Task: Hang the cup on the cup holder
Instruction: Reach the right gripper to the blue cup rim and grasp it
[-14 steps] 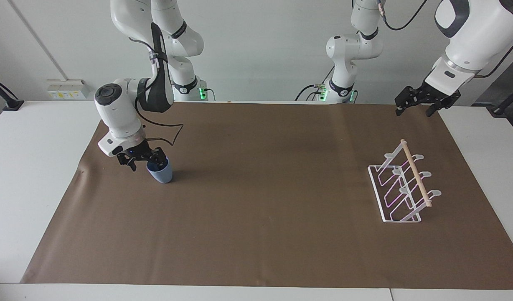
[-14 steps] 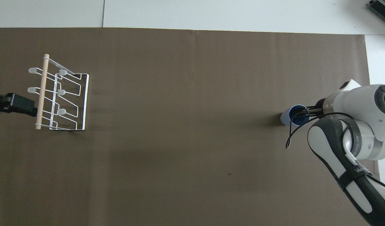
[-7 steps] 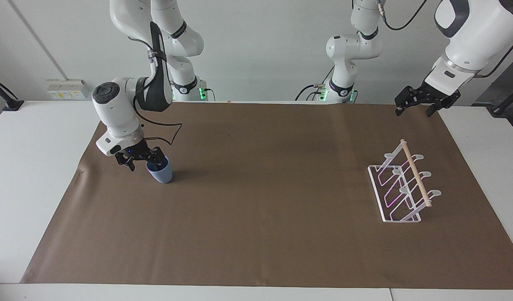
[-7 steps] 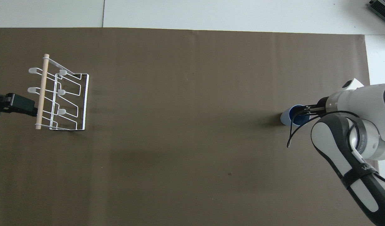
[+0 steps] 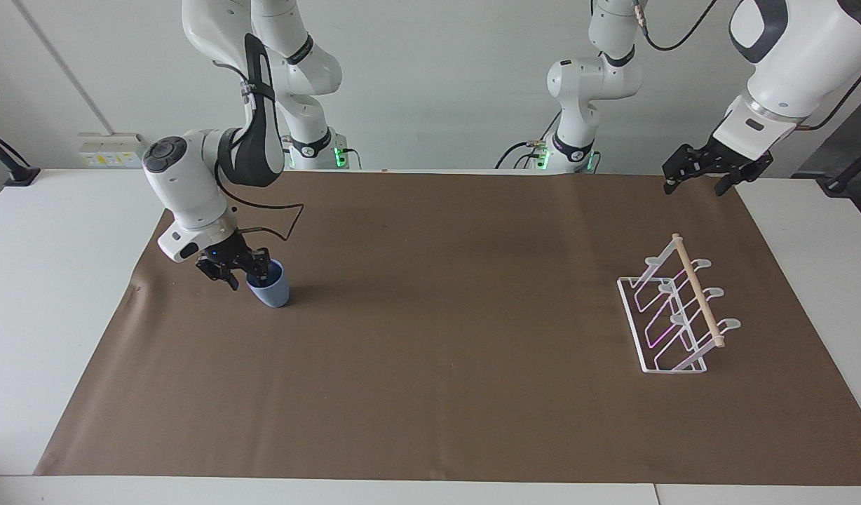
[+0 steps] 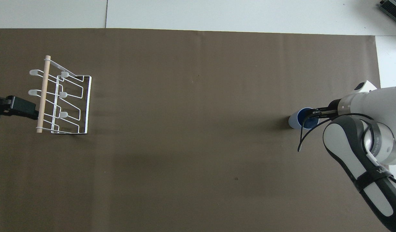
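Note:
The pale blue-grey cup (image 5: 270, 290) stands upright on the brown mat toward the right arm's end of the table; it also shows in the overhead view (image 6: 294, 120). My right gripper (image 5: 242, 272) is at the cup's rim on the side toward that end of the table, and it shows in the overhead view too (image 6: 315, 113). The white wire cup holder (image 5: 697, 291) with its wooden dowel stands toward the left arm's end (image 6: 43, 96). My left gripper (image 5: 695, 186) waits open in the air, over the mat's edge beside the holder (image 6: 32, 111).
A brown mat (image 5: 430, 337) covers most of the white table. A black cable loops from the right arm's wrist over the mat close to the cup (image 5: 283, 224).
The right arm's wrist and forearm have shifted only slightly toward its end of the table while the gripper stays at the cup's rim. The cup, holder and left arm have not moved.

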You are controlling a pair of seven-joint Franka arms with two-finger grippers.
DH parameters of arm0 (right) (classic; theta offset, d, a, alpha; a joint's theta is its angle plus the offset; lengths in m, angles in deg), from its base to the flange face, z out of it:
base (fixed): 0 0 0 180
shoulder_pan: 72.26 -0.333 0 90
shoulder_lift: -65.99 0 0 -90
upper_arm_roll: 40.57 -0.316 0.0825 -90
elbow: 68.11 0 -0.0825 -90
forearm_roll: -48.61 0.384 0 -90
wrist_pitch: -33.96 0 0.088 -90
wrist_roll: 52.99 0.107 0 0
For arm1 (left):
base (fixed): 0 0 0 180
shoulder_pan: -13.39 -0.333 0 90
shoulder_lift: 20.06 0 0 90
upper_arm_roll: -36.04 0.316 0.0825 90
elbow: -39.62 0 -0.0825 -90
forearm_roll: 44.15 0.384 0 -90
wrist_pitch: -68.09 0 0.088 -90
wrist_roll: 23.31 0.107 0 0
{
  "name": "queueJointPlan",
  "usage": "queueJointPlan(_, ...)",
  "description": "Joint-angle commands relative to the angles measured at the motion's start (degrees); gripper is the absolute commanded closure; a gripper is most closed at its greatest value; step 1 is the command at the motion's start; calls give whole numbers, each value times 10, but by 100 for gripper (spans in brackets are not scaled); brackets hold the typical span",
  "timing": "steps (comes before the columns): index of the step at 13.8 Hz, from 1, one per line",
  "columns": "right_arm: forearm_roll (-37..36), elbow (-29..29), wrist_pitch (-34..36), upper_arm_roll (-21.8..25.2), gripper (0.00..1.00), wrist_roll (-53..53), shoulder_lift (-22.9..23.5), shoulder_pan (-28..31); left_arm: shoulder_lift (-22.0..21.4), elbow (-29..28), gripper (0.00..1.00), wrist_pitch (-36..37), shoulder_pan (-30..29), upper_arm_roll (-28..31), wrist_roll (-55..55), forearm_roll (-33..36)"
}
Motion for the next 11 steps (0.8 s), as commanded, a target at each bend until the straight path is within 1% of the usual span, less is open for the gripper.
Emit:
queueJointPlan(1, 15, 1, 14, -3, 47, -24, -8, 8, -15, -17, 0, -1, -1, 0, -4, 11)
queueJointPlan(7, 15, 1, 16, -3, 48, -24, -8, 7, -15, -17, 0, -1, -1, 0, -4, 11)
queueJointPlan(8, 14, 1, 17, -3, 52, -24, -9, 6, -15, -17, 0, -1, -1, 0, -4, 11)
queueJointPlan(9, 14, 1, 18, -3, 60, -24, -9, 6, -15, -17, 0, -1, -1, 0, -4, 11)
queueJointPlan(11, 14, 1, 19, -3, 82, -24, -9, 6, -15, -17, 0, -3, 0, 0, -6, 11)
